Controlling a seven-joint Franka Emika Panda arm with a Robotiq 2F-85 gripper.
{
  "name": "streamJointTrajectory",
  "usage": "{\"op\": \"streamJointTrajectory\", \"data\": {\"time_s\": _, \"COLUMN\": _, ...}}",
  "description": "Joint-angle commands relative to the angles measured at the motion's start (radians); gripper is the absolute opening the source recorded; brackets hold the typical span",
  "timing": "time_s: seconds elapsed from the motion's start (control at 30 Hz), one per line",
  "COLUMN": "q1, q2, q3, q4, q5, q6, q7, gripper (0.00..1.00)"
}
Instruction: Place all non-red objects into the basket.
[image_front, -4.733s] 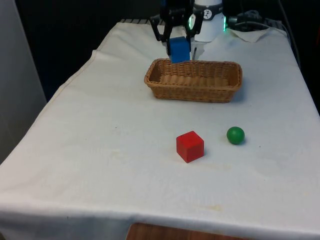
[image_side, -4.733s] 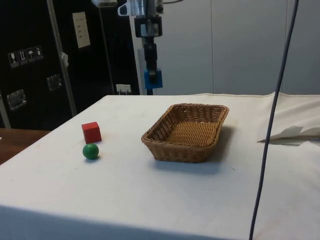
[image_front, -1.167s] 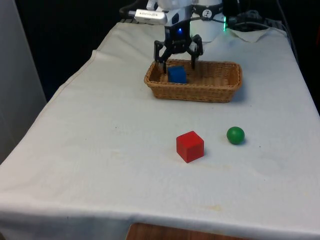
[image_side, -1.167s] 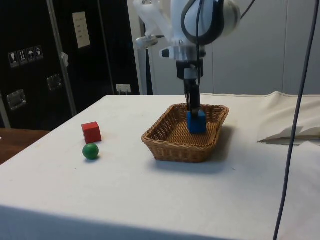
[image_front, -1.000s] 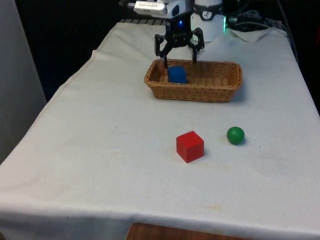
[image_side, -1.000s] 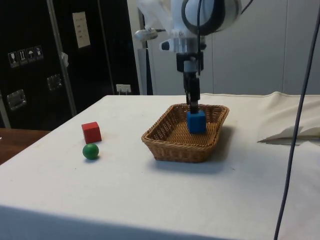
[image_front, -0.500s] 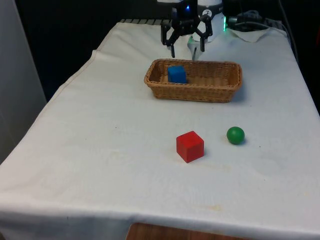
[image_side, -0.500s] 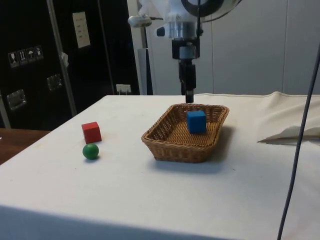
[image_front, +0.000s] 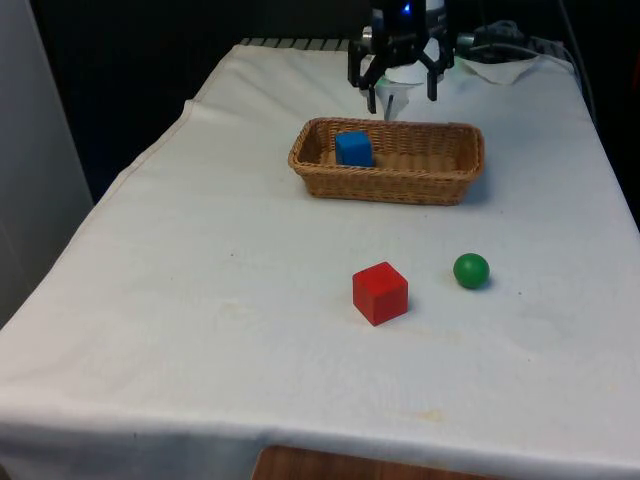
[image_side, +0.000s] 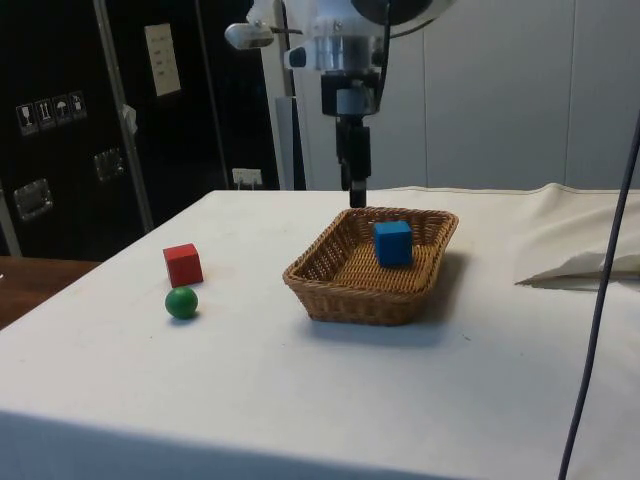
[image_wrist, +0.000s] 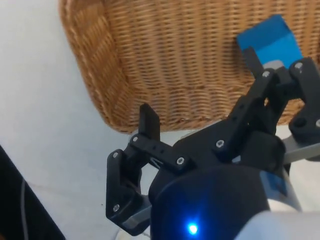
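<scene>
My hand hung empty above the far rim of the basket, fingers spread wide with nothing between them. Directly below and a little forward of my hand, the blue cube sat inside the basket, at the end on the front view's left. That one looked done to me.

Well away from my hand, out on the open worktop on the basket's near side, lay the green ball, with the red cube just beside it but not touching. The ball was the one non-red thing left out, so I judged it my next target; the red cube should stay put.

The ball looked small, smooth and hard, probably light. Being round, I reckoned it could roll off at the slightest nudge or squirt out of a lopsided pinch. I would come straight down over it and close across its widest middle, one finger on either side, keeping clear of the red cube.
</scene>
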Motion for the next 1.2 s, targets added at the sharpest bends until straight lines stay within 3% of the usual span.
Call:
{"op": "streamJointTrajectory", "data": {"time_s": 0.0, "q1": 0.004, "q2": 0.014, "q3": 0.008, "q4": 0.014, "q5": -0.01, "q6": -0.003, "q7": 0.02, "gripper": 1.0}}
{"op": "streamJointTrajectory", "data": {"time_s": 0.17, "q1": 0.005, "q2": 0.049, "q3": 0.038, "q4": 0.05, "q5": -0.01, "q6": -0.005, "q7": 0.044, "gripper": 1.0}}
{"op": "streamJointTrajectory", "data": {"time_s": 0.43, "q1": 0.005, "q2": 0.084, "q3": 0.06, "q4": 0.086, "q5": 0.0, "q6": -0.002, "q7": 0.045, "gripper": 1.0}}
{"op": "streamJointTrajectory", "data": {"time_s": 0.47, "q1": 0.008, "q2": 0.107, "q3": 0.064, "q4": 0.114, "q5": -0.003, "q6": -0.015, "q7": 0.056, "gripper": 1.0}}
{"op": "streamJointTrajectory", "data": {"time_s": 0.73, "q1": 0.01, "q2": 0.189, "q3": 0.072, "q4": 0.219, "q5": 0.002, "q6": -0.048, "q7": 0.058, "gripper": 1.0}}
{"op": "streamJointTrajectory", "data": {"time_s": 0.77, "q1": 0.008, "q2": 0.18, "q3": 0.07, "q4": 0.207, "q5": 0.0, "q6": -0.037, "q7": 0.052, "gripper": 1.0}}
{"op": "streamJointTrajectory", "data": {"time_s": 0.93, "q1": 0.01, "q2": 0.243, "q3": 0.076, "q4": 0.291, "q5": 0.002, "q6": -0.073, "q7": 0.06, "gripper": 1.0}}
{"op": "streamJointTrajectory", "data": {"time_s": 1.03, "q1": 0.009, "q2": 0.252, "q3": 0.076, "q4": 0.303, "q5": 0.0, "q6": -0.072, "q7": 0.056, "gripper": 1.0}}
{"op": "streamJointTrajectory", "data": {"time_s": 1.17, "q1": 0.015, "q2": 0.295, "q3": 0.085, "q4": 0.365, "q5": 0.0, "q6": -0.097, "q7": 0.072, "gripper": 1.0}}
